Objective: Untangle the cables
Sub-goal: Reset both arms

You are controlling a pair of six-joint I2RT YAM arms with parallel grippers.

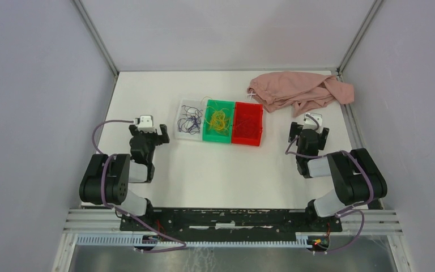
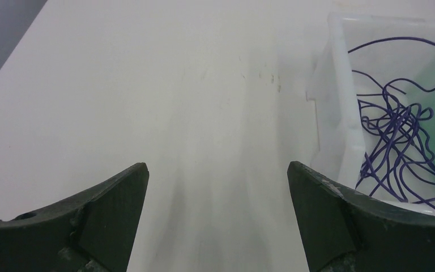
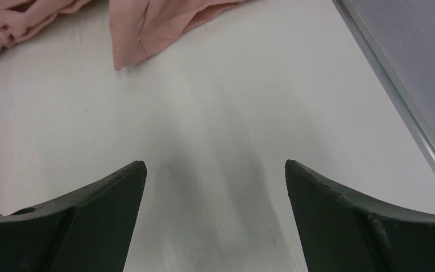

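Note:
Three small bins stand side by side at the table's middle. The clear bin (image 1: 182,129) holds purple cables (image 1: 191,122), which also show in the left wrist view (image 2: 396,136). The green bin (image 1: 217,139) holds yellow cables (image 1: 220,120). The red bin (image 1: 247,139) holds red cables (image 1: 248,122), hard to make out. My left gripper (image 1: 149,130) is open and empty, low over the table just left of the clear bin (image 2: 331,113); its fingers (image 2: 119,198) stand wide apart. My right gripper (image 1: 311,128) is open and empty right of the bins, over bare table.
A crumpled pink cloth (image 1: 300,90) (image 3: 147,28) lies at the back right, its edge just ahead of the right gripper. Grey walls close in left, right and back. A metal rail (image 3: 408,113) runs along the table's right edge.

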